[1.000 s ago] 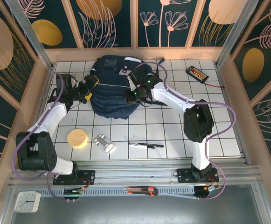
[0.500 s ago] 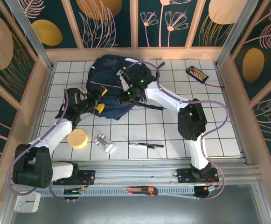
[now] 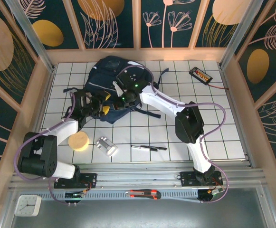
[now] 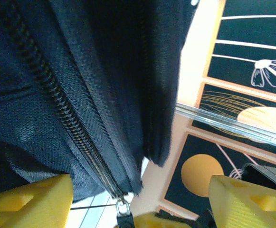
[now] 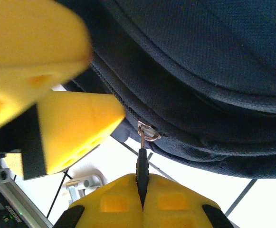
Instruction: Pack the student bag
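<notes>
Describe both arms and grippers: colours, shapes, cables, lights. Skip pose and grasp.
Both the left arm and right arm have white links with bulky black joints and a loose purple cable along each. The left gripper and right gripper carry blocky, wedge-shaped yellow fingers with shallow moulded recesses. Small green lights glow at the right wrist.

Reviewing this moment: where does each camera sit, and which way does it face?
Top external: above and behind the arm bases, looking down on the table, the student bag and both arms.
Left wrist: on the left arm, looking past the open left gripper at the bag's zipper.
Right wrist: on the right arm, looking at the right gripper shut on the zipper pull.
Shared: both wrist views show the zipper.
</notes>
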`<move>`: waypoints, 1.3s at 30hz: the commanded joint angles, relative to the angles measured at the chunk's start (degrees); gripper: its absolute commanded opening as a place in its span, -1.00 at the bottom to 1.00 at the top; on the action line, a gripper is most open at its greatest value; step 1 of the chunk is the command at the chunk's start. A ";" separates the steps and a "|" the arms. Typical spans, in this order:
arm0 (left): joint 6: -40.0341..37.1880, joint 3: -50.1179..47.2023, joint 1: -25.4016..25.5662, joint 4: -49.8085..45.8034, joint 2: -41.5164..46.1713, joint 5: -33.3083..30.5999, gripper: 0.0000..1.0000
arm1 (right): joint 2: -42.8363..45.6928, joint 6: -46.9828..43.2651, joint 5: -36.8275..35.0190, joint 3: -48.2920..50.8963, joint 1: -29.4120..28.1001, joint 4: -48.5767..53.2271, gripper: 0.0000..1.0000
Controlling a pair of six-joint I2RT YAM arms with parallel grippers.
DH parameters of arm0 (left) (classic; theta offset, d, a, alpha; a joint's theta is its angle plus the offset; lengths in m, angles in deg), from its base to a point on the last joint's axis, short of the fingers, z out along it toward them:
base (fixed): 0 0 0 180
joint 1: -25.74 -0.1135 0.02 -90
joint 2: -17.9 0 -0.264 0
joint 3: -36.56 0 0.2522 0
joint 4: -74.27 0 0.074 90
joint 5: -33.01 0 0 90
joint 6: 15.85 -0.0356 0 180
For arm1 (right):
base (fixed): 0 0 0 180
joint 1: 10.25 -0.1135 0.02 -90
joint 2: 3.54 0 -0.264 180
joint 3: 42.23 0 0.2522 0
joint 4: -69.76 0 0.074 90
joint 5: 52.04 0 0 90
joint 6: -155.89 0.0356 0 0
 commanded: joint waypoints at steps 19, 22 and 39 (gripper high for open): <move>0.58 -0.45 0.35 8.00 -5.25 -0.37 -0.86 | -1.01 -2.86 -0.18 -2.56 -2.25 0.96 -1.00; -1.00 -0.10 0.31 6.27 -5.11 -0.64 -1.00 | 0.26 -2.89 -1.88 -0.26 -1.43 1.53 -1.00; -4.16 -0.92 -0.17 2.02 -3.02 -2.12 -1.00 | 13.13 -5.14 -6.80 18.68 11.37 -0.74 -1.00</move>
